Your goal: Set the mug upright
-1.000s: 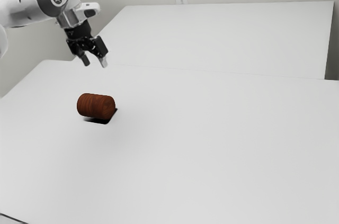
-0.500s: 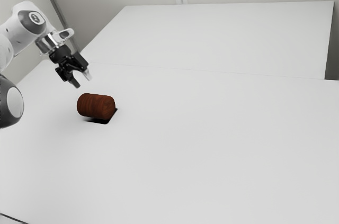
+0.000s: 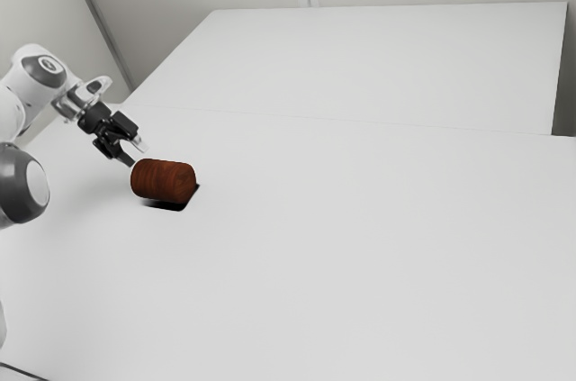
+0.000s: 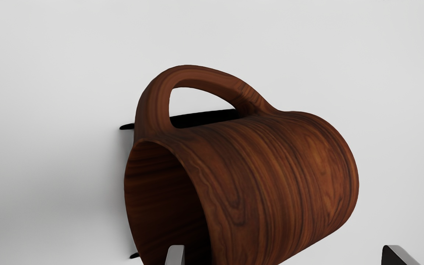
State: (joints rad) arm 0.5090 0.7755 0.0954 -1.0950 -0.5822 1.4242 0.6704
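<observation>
My gripper (image 3: 135, 154) is beside the upper left of the brown wooden mug (image 3: 163, 181) in the exterior view, low over the table, with its fingers apart. The mug lies on its side. In the wrist view the mug (image 4: 271, 176) shows its open mouth and its handle, which sticks out on the side away from my fingertips. The open gripper (image 4: 282, 254) has one fingertip in front of the mouth and the other out past the mug's base end. Whether either finger touches the mug cannot be told.
The white table (image 3: 360, 255) carries the mug near the exterior view's left. Behind it stands another white surface (image 3: 387, 66), with pale walls beyond. A dark line crosses the exterior view's lower left corner.
My gripper has come down and toward the exterior view's left, from high above the mug to close beside it. The mug has not moved.
</observation>
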